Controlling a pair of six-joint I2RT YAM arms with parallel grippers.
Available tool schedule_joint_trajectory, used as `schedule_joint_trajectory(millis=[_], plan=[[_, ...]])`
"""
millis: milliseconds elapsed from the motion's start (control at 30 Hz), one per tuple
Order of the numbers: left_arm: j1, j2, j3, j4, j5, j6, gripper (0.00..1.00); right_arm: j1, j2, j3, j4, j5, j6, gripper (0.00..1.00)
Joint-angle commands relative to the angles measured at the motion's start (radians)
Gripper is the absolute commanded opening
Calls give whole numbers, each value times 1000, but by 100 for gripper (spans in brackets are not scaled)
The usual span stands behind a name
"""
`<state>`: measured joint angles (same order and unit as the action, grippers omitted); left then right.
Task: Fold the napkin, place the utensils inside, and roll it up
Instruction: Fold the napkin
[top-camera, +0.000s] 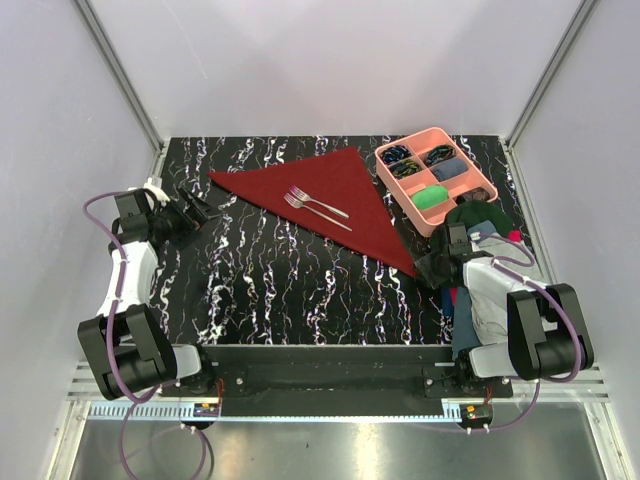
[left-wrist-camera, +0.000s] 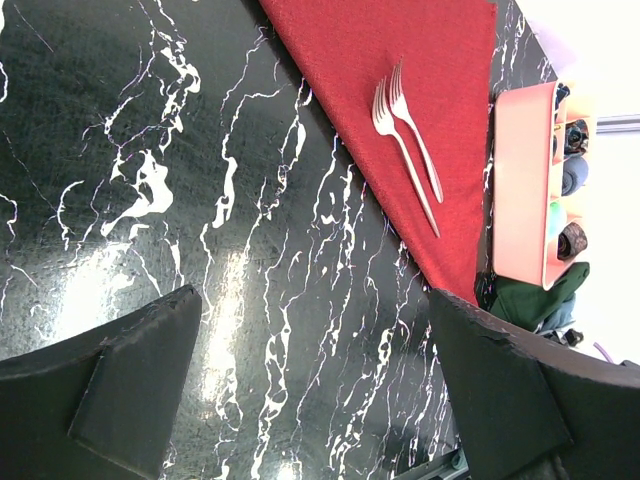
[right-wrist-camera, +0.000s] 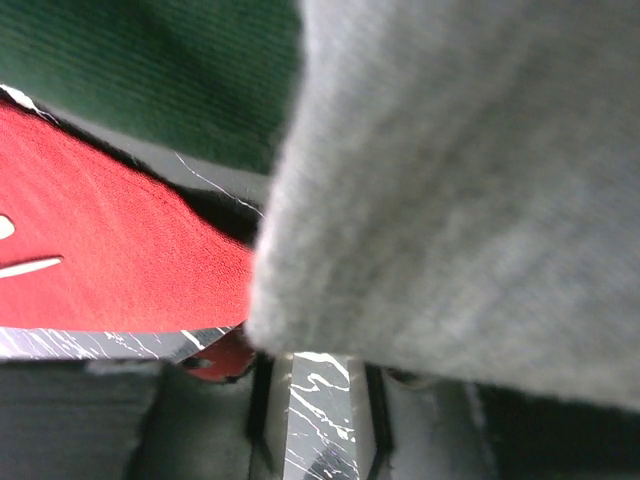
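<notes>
The maroon napkin (top-camera: 330, 190) lies folded into a triangle at the back middle of the marbled table, one long point reaching toward the near right. Two silvery forks (top-camera: 318, 207) lie side by side on it, also seen in the left wrist view as forks (left-wrist-camera: 405, 140) on the napkin (left-wrist-camera: 340, 40). My left gripper (top-camera: 205, 212) hovers open and empty over bare marble left of the napkin, its jaws wide (left-wrist-camera: 315, 300). My right gripper (top-camera: 432, 268) sits low at the napkin's near right point (right-wrist-camera: 110, 250). Its jaws stand narrowly apart (right-wrist-camera: 318, 365) with marble showing between them; the tips are partly hidden.
A pink compartment tray (top-camera: 400, 195) with small items stands at the back right, just clear of the napkin's edge. A pile of grey, green and blue clothes (top-camera: 480, 225) crowds the right arm; grey cloth (right-wrist-camera: 460, 180) and green cloth (right-wrist-camera: 150, 70) fill most of the right wrist view.
</notes>
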<state>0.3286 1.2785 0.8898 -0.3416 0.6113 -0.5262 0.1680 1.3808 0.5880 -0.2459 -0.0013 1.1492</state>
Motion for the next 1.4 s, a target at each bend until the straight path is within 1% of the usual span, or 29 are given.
schedule_joint_trajectory(millis=[0, 100, 167, 200, 233, 333, 367, 600, 700, 800, 1167, 1367], plan=[[6, 7, -5, 52, 41, -11, 99, -2, 29, -19, 16, 29, 12, 29], [7, 10, -5, 53, 42, -12, 99, -2, 34, -13, 19, 32, 0, 26], [7, 9, -5, 53, 45, -12, 99, -2, 34, -10, 17, 40, -23, 22], [7, 8, -5, 55, 45, -12, 99, -2, 32, -5, 16, 40, -37, 19], [7, 8, -5, 55, 45, -12, 99, -2, 35, 2, 16, 41, -63, 12], [6, 10, -5, 55, 47, -12, 99, -2, 31, 18, 10, 40, -106, 1], [7, 10, -5, 53, 47, -14, 99, -2, 23, 21, 8, 40, -115, 0], [6, 15, -5, 56, 48, -17, 99, 1, -57, 52, 7, 63, -206, 0], [7, 16, -6, 59, 51, -17, 99, 21, -75, 91, 8, 67, -261, 0], [6, 18, -6, 59, 53, -18, 99, 41, -60, 160, 8, 63, -313, 0], [7, 21, -6, 59, 53, -18, 99, 209, 116, 364, 10, 98, -397, 0], [7, 27, -6, 58, 54, -18, 99, 251, 273, 504, 39, 69, -440, 0]])
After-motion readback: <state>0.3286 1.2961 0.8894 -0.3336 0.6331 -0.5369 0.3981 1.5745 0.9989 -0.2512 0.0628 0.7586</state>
